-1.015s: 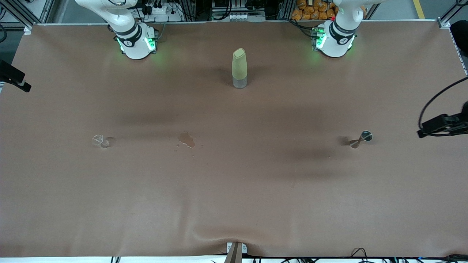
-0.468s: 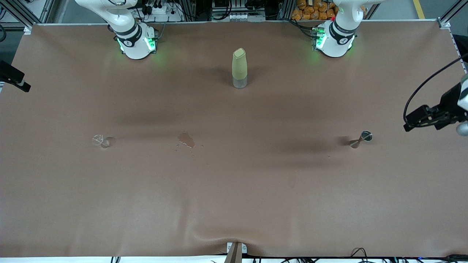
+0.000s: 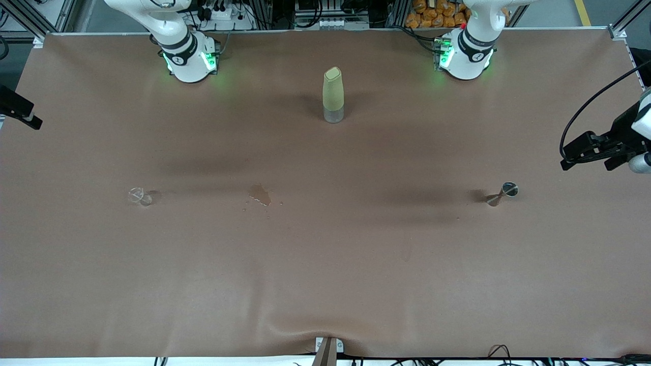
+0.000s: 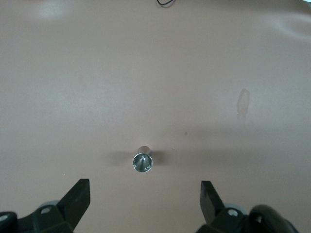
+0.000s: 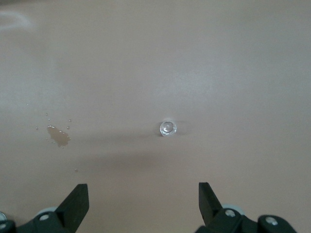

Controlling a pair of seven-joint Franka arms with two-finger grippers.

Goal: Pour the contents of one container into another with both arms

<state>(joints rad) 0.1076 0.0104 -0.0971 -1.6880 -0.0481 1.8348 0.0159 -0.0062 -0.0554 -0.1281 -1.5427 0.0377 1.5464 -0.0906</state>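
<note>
The tiny clear cup (image 3: pixel 140 196) stands toward the right arm's end of the table, and the right wrist view shows the same cup (image 5: pixel 168 128) from above. The silver jigger (image 3: pixel 502 193) stands toward the left arm's end. In the left wrist view the jigger (image 4: pixel 143 161) lies below, just ahead of the fingers. My left gripper (image 3: pixel 572 154) hangs in the air over the table's end near the jigger, and the left gripper (image 4: pixel 145 196) is open and holds nothing. Only a black part of my right gripper (image 3: pixel 23 109) shows at the table's edge; the right gripper (image 5: pixel 143 196) is open over bare cloth near the cup.
A tall olive-green bottle (image 3: pixel 333 95) with a clear base stands mid-table near the arms' bases. A small brown spill (image 3: pixel 260 194) marks the brown cloth (image 3: pixel 325 264) between cup and jigger, closer to the cup; the spill (image 5: pixel 59 136) also shows in the right wrist view.
My left gripper has come in over the table's end toward the jigger and shifted a little toward the bases. The right gripper, cup and jigger have stayed put.
</note>
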